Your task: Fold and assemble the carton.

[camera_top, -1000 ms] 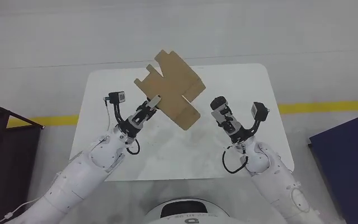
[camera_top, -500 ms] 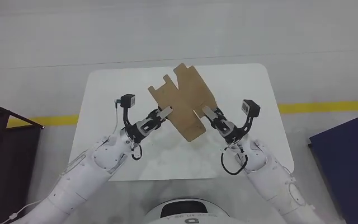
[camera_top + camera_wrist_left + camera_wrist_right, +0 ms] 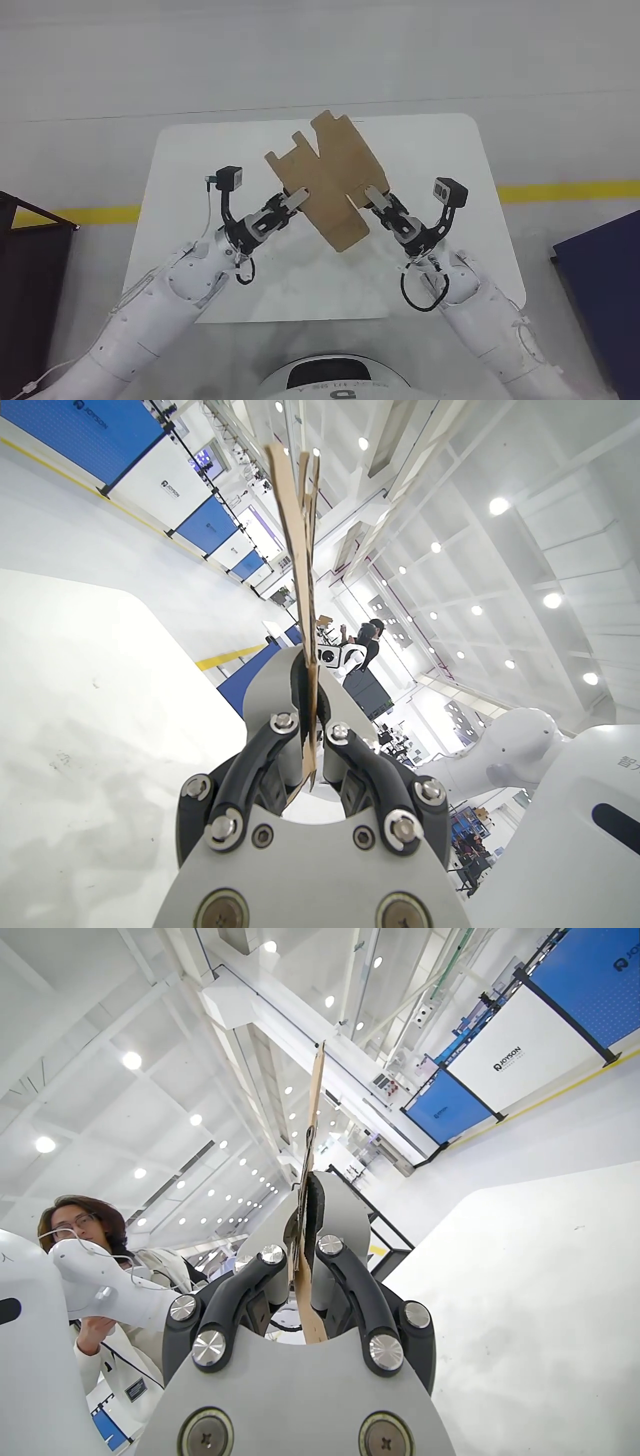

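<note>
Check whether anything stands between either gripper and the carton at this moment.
Nothing visible does. The left gripper and the right gripper are each shut directly on the flattened carton, at opposite edges, holding it up off the table. In each wrist view the cardboard sits straight in the grip, with nothing else wedged in.

Lettering stands on the hall's partition screens. In the left wrist view, a blue panel [image 3: 75, 435] carries a dark logo line and the white panel [image 3: 165, 475] beside it a dark one. In the right wrist view, a tall white panel [image 3: 520, 1063] bears a dark logo line, and a low blue panel [image 3: 447, 1110] and a corner blue panel [image 3: 600, 978] bear dark ones. Each is a company name.
</note>
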Available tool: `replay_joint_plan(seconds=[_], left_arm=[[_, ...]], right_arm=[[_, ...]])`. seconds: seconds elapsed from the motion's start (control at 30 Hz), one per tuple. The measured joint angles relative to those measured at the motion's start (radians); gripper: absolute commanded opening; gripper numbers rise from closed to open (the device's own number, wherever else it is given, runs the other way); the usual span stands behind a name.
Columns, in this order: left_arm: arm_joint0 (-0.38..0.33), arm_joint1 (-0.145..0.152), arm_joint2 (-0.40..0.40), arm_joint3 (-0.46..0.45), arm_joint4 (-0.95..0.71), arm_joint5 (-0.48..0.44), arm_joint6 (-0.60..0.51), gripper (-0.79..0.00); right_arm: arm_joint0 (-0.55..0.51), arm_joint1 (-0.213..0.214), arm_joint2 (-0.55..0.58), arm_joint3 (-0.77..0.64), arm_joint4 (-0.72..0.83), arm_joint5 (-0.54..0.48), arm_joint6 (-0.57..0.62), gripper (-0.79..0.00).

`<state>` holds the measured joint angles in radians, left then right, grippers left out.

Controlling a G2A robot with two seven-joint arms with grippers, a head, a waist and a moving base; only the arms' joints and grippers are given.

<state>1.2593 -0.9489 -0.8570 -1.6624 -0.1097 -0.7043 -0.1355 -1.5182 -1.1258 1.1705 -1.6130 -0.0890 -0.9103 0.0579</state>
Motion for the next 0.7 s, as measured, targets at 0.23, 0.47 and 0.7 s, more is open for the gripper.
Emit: replay_joint_plan(seconds=[0.23, 0.47, 0.7], left_arm=[[0.005, -0.012, -0.022, 0.026, 0.011, 0.006, 0.006, 0.0], [0.024, -0.01, -0.099, 0.064, 0.024, -0.026, 0.025, 0.0], [0.058, -0.005, -0.193, 0.12, 0.04, -0.058, 0.058, 0.0]], right_arm=[[0.001, -0.001, 0.001, 0.005, 0.043, -0.012, 0.035, -0.785], [-0.013, 0.008, 0.043, 0.021, 0.098, -0.033, 0.09, -0.785], [-0.049, 0.022, 0.115, 0.022, 0.129, -0.035, 0.128, -0.785]])
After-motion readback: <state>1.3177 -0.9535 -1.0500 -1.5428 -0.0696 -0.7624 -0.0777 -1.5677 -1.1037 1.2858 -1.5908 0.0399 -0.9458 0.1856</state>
